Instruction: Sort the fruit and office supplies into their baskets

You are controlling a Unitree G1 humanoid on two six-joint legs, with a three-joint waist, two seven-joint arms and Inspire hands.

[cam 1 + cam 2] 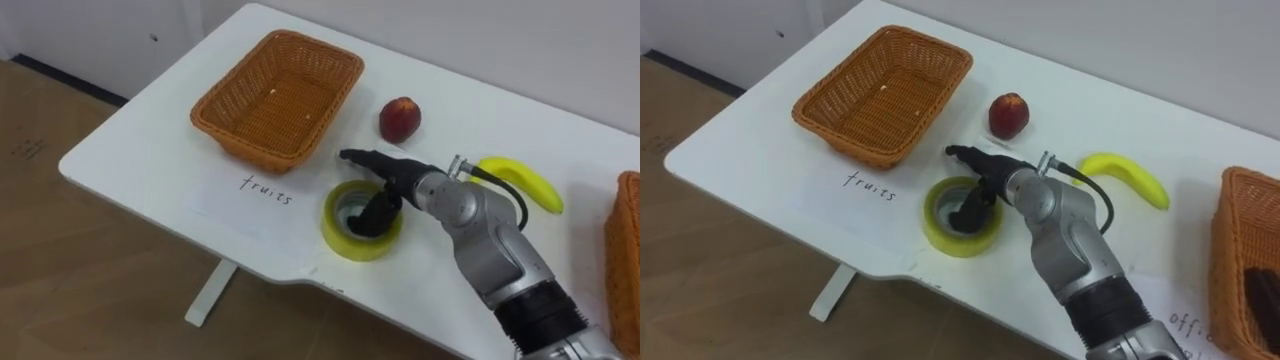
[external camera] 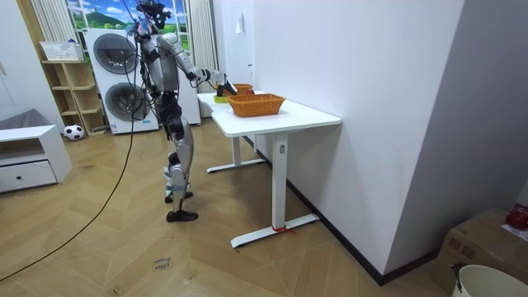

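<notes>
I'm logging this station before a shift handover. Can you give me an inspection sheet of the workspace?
surface: white table.
job's things: empty wicker basket at left; red fruit and banana loose on the table; yellow tape roll near the front edge; second basket at right, something dark inside.
clutter: nothing seen.
hands: right hand over the tape roll, partly down in its hole; grip unclear.
cables: black one at the right wrist; long black one across the floor.
surroundings: wood floor, washing machines, ball.

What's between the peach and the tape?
The robot's right hand: its fingers stretch between the peach and the tape, in both eye views.
</notes>
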